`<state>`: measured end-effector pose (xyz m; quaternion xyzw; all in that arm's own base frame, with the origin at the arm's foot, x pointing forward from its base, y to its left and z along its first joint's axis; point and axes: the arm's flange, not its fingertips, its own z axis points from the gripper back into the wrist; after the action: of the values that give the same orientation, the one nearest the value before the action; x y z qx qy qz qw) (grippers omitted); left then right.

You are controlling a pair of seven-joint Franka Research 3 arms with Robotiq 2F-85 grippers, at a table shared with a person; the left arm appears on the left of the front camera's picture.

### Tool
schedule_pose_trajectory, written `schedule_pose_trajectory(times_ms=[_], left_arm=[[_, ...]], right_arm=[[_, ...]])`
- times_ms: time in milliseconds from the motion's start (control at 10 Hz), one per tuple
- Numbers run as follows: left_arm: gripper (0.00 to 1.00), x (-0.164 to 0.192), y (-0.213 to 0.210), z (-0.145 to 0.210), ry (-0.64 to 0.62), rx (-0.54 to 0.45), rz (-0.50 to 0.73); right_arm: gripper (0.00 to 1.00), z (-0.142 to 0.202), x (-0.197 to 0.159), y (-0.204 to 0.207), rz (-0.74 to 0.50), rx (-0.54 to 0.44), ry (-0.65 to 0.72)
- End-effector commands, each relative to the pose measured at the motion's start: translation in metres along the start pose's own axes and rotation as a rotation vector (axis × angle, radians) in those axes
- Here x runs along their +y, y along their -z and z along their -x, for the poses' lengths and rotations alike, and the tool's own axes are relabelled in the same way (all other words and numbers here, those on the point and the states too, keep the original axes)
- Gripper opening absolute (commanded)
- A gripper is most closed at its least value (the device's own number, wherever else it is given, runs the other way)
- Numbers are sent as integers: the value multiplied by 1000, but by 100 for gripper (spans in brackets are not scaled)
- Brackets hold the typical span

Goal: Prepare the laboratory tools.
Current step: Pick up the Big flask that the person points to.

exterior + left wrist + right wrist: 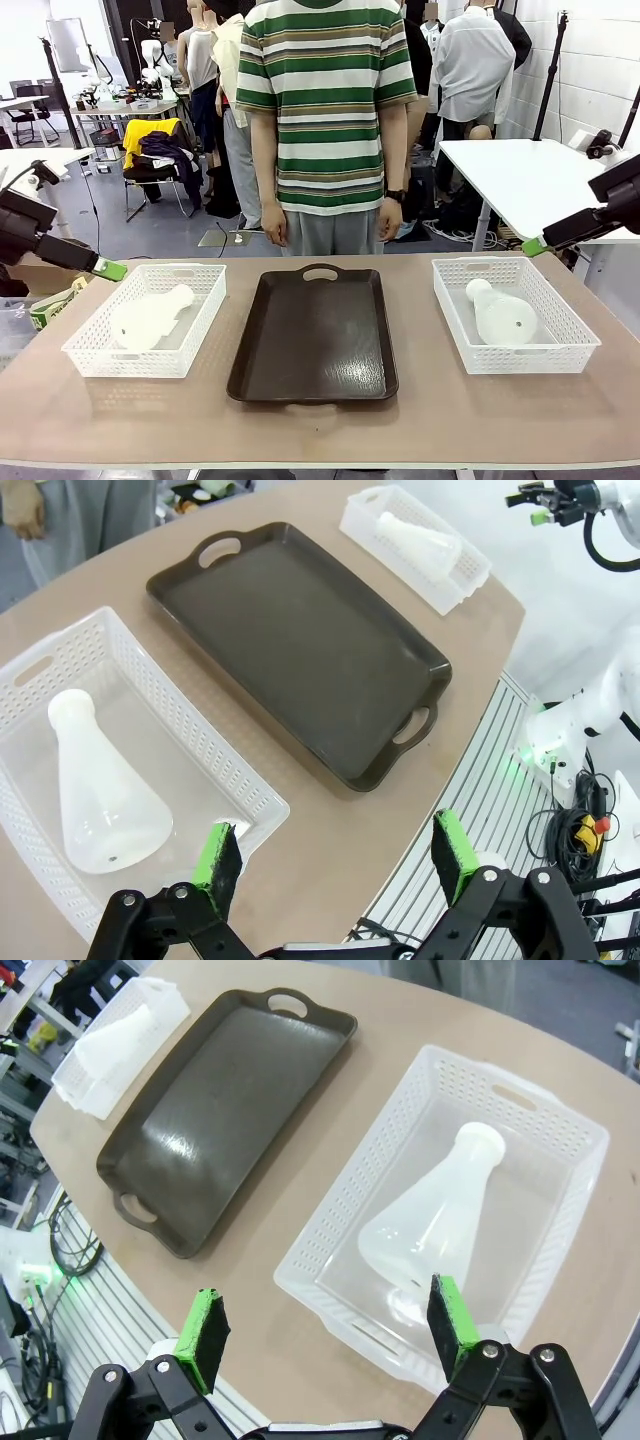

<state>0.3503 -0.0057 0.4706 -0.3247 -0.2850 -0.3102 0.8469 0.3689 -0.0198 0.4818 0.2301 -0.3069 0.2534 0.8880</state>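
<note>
One frosted-white conical flask (150, 318) lies on its side in the left white mesh basket (140, 366); the left wrist view shows this flask (95, 790) with its neck pointing away. The other flask (503, 315) lies in the right basket (530, 360), seen closer in the right wrist view as the flask (440, 1225). My left gripper (108, 268) hovers open above the table's left edge, its pads (217, 855) spread wide and empty. My right gripper (533, 245) hangs open above the right basket's far corner, its pads (203, 1325) apart and holding nothing.
A dark brown tray (312, 340) with handle cut-outs lies bare in the middle between the baskets. A person in a striped shirt (325, 100) stands at the far edge, hands at their sides. A white table (530, 180) stands at the back right.
</note>
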Motion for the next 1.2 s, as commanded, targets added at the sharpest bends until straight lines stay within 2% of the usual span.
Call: schedule_pose_trajectory(times_ms=[0,100,200,1100], left_arm=[[100,4,1,-2,12,-24,15],[100,8,4,-3,-31,-25,0],[100,0,0,-1,-4,-3,-1],[100,0,0,-1,-4,-3,-1]], right_arm=[[100,1,-3,3,-17,-9,-9],[100,0,-5,7,-1,-26,29],[100,0,0,0,1,0,0],[100,0,0,0,1,0,0]])
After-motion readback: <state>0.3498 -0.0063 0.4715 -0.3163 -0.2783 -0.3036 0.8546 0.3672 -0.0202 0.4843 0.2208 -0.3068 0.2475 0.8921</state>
